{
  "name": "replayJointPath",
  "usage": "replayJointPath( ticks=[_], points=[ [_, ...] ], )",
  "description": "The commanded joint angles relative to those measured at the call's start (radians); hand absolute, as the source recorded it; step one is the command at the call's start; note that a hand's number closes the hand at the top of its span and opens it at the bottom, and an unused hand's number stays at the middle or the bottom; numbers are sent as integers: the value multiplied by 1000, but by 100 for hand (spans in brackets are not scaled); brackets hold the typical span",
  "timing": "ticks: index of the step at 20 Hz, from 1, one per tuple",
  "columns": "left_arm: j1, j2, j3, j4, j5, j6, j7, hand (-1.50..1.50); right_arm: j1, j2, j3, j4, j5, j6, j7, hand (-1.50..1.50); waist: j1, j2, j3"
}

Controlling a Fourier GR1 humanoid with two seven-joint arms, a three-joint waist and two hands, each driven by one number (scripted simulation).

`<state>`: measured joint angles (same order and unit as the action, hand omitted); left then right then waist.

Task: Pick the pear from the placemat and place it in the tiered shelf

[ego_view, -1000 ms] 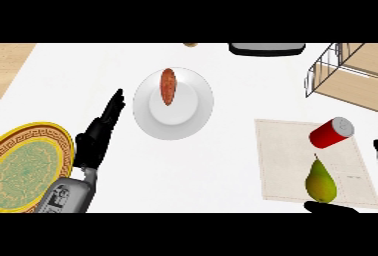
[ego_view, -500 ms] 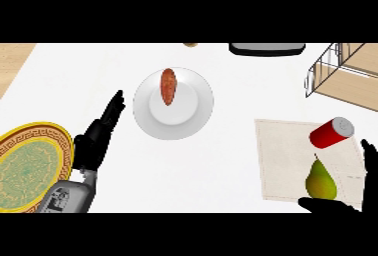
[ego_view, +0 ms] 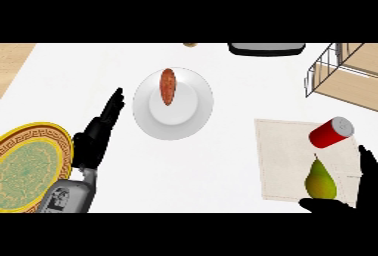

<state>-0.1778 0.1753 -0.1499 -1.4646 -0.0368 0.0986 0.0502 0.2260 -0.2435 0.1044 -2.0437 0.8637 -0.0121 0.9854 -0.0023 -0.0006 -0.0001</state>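
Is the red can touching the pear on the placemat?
Apart. The head view shows a strip of placemat between the can and the pear's stem tip.

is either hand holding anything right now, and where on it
Nothing is held. The right hand is open around the pear on the placemat, not closed on it. The left hand rests open.

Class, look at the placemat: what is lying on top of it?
A pear and a red can lie on the placemat. The right hand covers its lower right corner.
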Motion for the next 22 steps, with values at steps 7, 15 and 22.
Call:
replayJointPath(
  ticks=[7, 15, 22],
  points=[
    [23, -37, 46, 52, -33, -43, -78, 0, -67, 23, -104, 57, -28, 72, -42, -150, -1, 0, 0],
    [27, -48, 65, 21, -60, -61, -30, 0, -58, 114, -51, 286, 66, -89, -181, -150, 1, 0, 0],
    [23, -85, 62, 6, -81, -46, -11, 0, -2, 92, -11, 180, 68, 59, -140, 150, -1, 0, 0]
  ],
)
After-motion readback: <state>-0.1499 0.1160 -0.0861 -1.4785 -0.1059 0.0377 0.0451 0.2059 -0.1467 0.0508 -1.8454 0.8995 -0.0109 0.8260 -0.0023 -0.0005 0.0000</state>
